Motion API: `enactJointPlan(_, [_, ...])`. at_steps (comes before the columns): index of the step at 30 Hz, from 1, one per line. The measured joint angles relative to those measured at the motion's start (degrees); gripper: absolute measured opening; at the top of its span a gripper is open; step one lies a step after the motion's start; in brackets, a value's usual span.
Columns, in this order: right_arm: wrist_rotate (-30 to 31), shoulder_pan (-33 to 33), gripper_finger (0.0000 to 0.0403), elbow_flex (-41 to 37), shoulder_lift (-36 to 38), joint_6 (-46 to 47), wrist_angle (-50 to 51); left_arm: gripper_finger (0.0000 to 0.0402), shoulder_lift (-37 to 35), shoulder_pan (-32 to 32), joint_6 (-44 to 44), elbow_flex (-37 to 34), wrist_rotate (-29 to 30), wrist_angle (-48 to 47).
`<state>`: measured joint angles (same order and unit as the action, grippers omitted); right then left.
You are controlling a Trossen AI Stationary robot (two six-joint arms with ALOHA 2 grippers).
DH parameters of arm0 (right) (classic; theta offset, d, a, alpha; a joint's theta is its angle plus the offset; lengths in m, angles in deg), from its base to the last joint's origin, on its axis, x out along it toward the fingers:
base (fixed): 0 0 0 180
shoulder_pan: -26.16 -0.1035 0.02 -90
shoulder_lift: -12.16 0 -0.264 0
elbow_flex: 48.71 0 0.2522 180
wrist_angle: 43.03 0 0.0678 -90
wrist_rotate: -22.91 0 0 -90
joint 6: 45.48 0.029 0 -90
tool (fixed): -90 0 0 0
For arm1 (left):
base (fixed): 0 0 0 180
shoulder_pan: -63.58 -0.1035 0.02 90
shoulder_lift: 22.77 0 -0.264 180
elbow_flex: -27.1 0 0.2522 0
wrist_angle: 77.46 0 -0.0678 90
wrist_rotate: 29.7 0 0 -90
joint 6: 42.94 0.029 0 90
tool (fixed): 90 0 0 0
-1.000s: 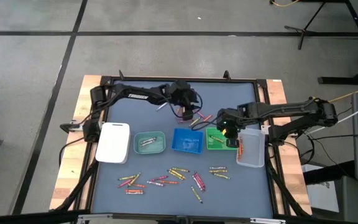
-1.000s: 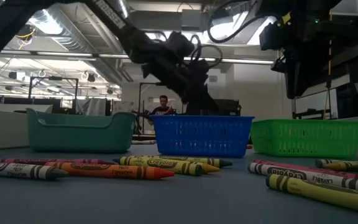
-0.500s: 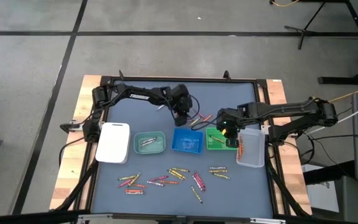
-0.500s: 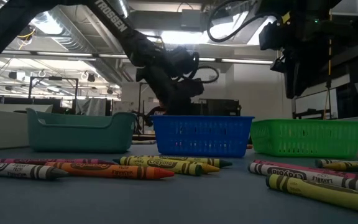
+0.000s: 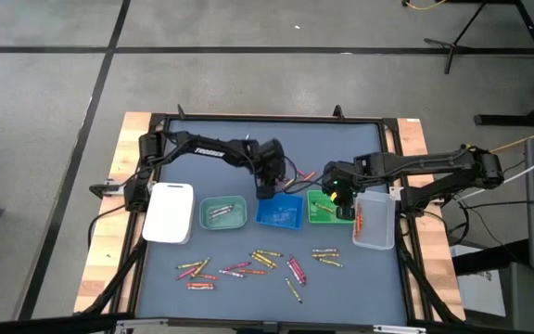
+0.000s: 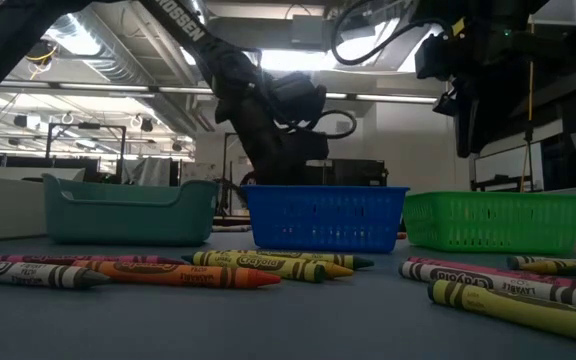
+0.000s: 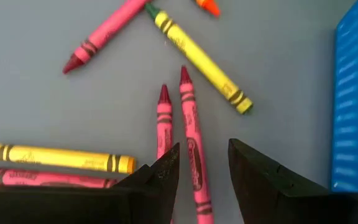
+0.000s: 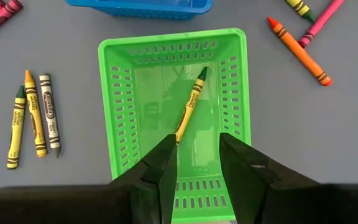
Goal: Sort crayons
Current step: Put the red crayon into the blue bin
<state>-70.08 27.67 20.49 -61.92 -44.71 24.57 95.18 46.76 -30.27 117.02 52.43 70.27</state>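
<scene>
My left gripper (image 5: 265, 190) hangs open just behind the far rim of the blue tray (image 5: 281, 211), tipped steeply down. In the left wrist view its fingers (image 7: 204, 149) stand on either side of a pink crayon (image 7: 193, 140) that lies flat on the table; no touch shows. A second dark pink crayon (image 7: 163, 118) and a yellow one (image 7: 201, 62) lie beside it. My right gripper (image 8: 196, 140) waits open above the green tray (image 8: 173, 106), where one yellow-green crayon (image 8: 190, 106) lies on the floor.
A white tray (image 5: 170, 213), a teal tray (image 5: 223, 212) and a clear tray (image 5: 374, 221) stand in the row with the blue and green ones. Several loose crayons (image 5: 258, 264) lie scattered toward the near edge, and more (image 8: 33, 115) beside the green tray.
My left gripper has come down and toward the table's near edge, up to the blue tray's far rim, and has tipped more steeply downward. Its fingers have stayed open.
</scene>
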Motion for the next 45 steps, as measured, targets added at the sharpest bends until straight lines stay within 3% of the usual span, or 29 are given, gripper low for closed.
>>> enactJointPlan(16, [0.0, 0.0, 0.0120, 0.0, 0.0, 0.0, 0.0, 0.0121, 0.0, -0.1, -0.2, 0.0, 3.8, -0.6])
enactJointPlan(45, [0.0, 0.0, 0.0120, 0.0, 0.0, 0.0, 0.0, 0.0121, -0.2, -0.2, -0.5, 0.1, 3.9, -6.8])
